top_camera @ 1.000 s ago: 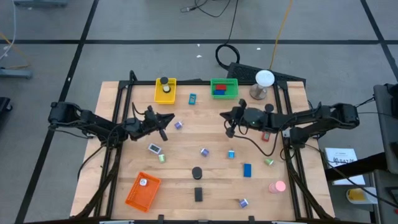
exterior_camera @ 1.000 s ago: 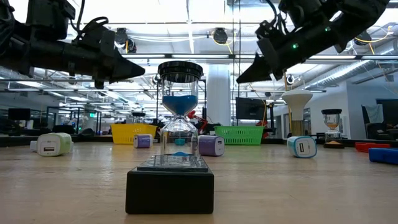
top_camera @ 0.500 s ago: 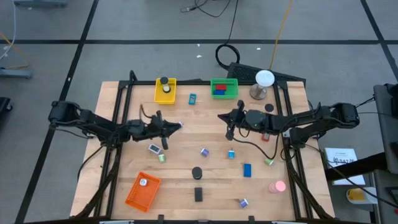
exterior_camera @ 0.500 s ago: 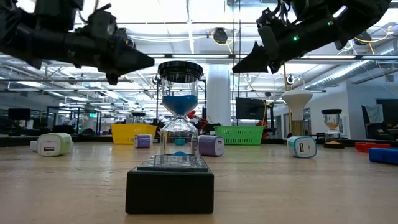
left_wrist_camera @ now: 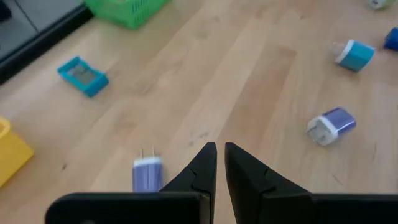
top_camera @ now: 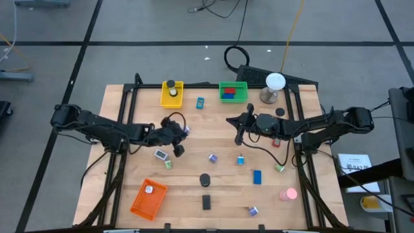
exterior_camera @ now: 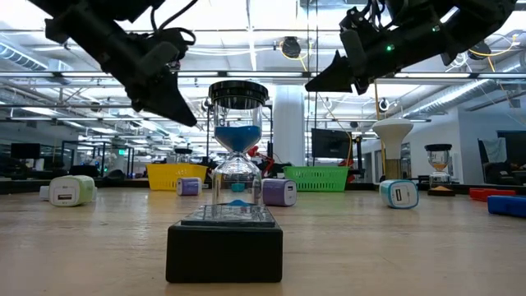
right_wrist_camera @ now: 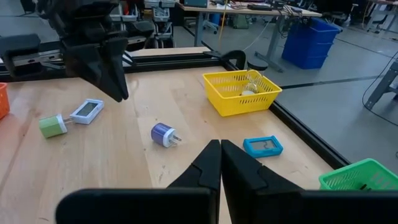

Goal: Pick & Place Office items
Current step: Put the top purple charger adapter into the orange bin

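Note:
Small office items lie scattered on the wooden table (top_camera: 136,188): a purple plug (top_camera: 185,130), a white-grey piece (top_camera: 160,154), a green piece (top_camera: 168,164), a cyan piece (top_camera: 240,160), a blue block (top_camera: 257,177), a pink piece (top_camera: 288,193) and a black block (top_camera: 206,202). My left gripper (top_camera: 178,152) hangs above the table left of centre, slanting down. It is shut but for a thin slit and holds nothing (left_wrist_camera: 219,149). The purple plug (left_wrist_camera: 148,173) lies well below its fingertips. My right gripper (top_camera: 231,121) hovers nearly level right of centre, shut and empty (right_wrist_camera: 217,144).
At the far edge stand a yellow basket (top_camera: 171,94), a green basket (top_camera: 233,91) holding red and blue blocks, and a white funnel-shaped piece on a stand (top_camera: 275,84). An orange basket (top_camera: 149,197) sits near left. An hourglass (exterior_camera: 237,140) rises by the black block.
My left gripper has swung from nearly level to slanting down and has shifted toward the table's near edge, staying shut. My right gripper has tipped up slightly in place.

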Robot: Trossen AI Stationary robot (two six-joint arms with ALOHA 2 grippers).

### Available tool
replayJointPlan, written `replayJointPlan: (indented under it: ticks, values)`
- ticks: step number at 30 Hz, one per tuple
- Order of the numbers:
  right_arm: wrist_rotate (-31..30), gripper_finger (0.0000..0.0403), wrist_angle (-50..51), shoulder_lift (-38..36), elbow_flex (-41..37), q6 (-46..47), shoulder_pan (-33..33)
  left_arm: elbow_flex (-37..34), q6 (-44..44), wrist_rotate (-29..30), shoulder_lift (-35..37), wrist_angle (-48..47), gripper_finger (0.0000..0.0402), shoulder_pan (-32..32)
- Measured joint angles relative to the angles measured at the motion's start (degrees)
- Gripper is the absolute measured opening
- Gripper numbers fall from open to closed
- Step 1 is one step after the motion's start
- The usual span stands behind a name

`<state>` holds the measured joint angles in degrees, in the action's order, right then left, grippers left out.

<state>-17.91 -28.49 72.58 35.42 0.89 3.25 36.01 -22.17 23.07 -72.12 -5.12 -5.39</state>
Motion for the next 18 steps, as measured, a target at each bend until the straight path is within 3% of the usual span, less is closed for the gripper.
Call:
replayJointPlan:
  ticks: [14, 18]
  values:
    - [0.0, 0.0004, 0.0, 0.0, 0.0, 0.4, 0.0, 0.2, -3.8, -6.3, 0.0, -7.7, 0.0038, 6.2]
    - [0.0, 0.0004, 0.0, 0.0, 0.0, 0.4, 0.0, 0.2, -4.2, -6.6, 0.0, -11.2, 0.0056, 8.9]
